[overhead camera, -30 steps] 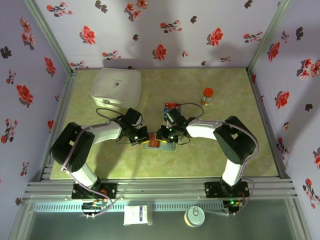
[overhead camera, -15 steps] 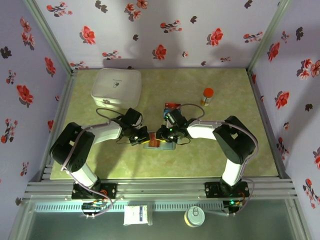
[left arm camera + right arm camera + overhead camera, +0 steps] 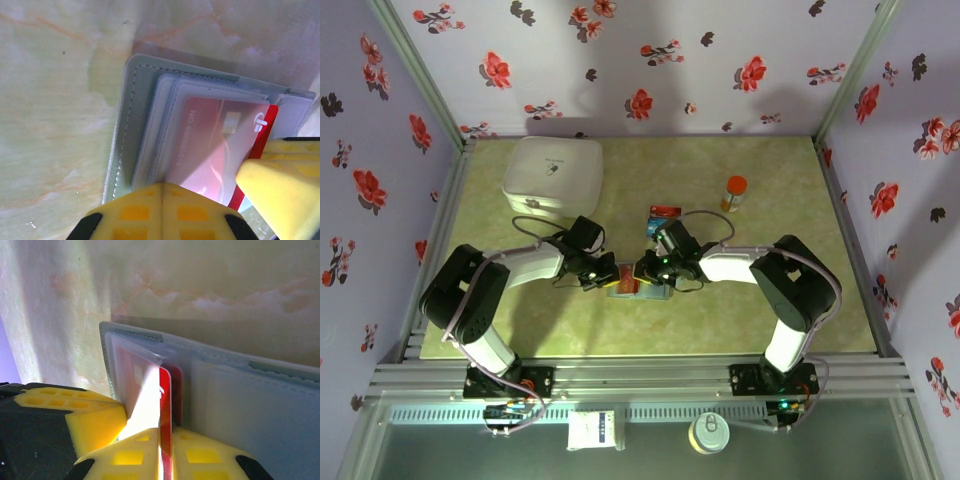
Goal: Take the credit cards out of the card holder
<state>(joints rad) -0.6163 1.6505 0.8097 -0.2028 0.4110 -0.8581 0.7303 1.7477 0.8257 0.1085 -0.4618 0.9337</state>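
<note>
From above, the card holder (image 3: pixel 658 292) is seen lying open on the table (image 3: pixel 770 300), between the left gripper (image 3: pixel 603 274) and the right gripper (image 3: pixel 642 270). A loose card (image 3: pixel 665 212) lies further back.

In the left wrist view, the left gripper's (image 3: pixel 161 200) pads are pressed together on the card holder's (image 3: pixel 131 125) sleeve edge. A red card (image 3: pixel 215 150) sits in a clear sleeve.

In the right wrist view, the red card (image 3: pixel 165 405) is pinched edge-on by the right gripper (image 3: pixel 165 455).

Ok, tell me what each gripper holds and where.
Right gripper: red card, by its protruding edge. Left gripper: card holder, by the edge of its clear sleeves.
</note>
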